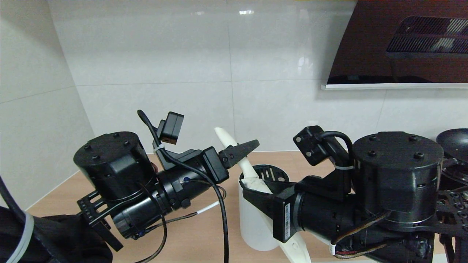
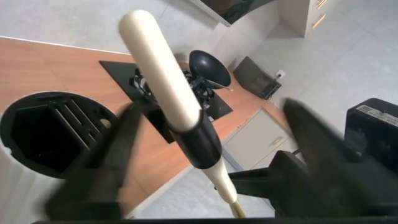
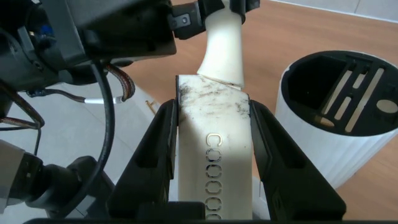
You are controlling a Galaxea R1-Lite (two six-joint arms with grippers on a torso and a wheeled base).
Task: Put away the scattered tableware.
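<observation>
The white knife with a long round handle (image 1: 228, 140) hangs tilted at the centre of the head frame. Its handle tip points to the upper left and its flat end runs down to the lower centre. The right gripper (image 1: 256, 188) is clamped on the wide, smudged flat part, with one finger pressed against each edge (image 3: 165, 155). The left gripper (image 1: 243, 148) sits at the handle with its fingers (image 2: 311, 143) spread, one on each side and a gap to each. Just behind the knife, at lower centre, a white cylindrical holder with a black slotted insert (image 1: 252, 223) stands upright on the light wooden countertop (image 1: 190, 233). A dark range hood (image 1: 402, 44) fills the upper right.
</observation>
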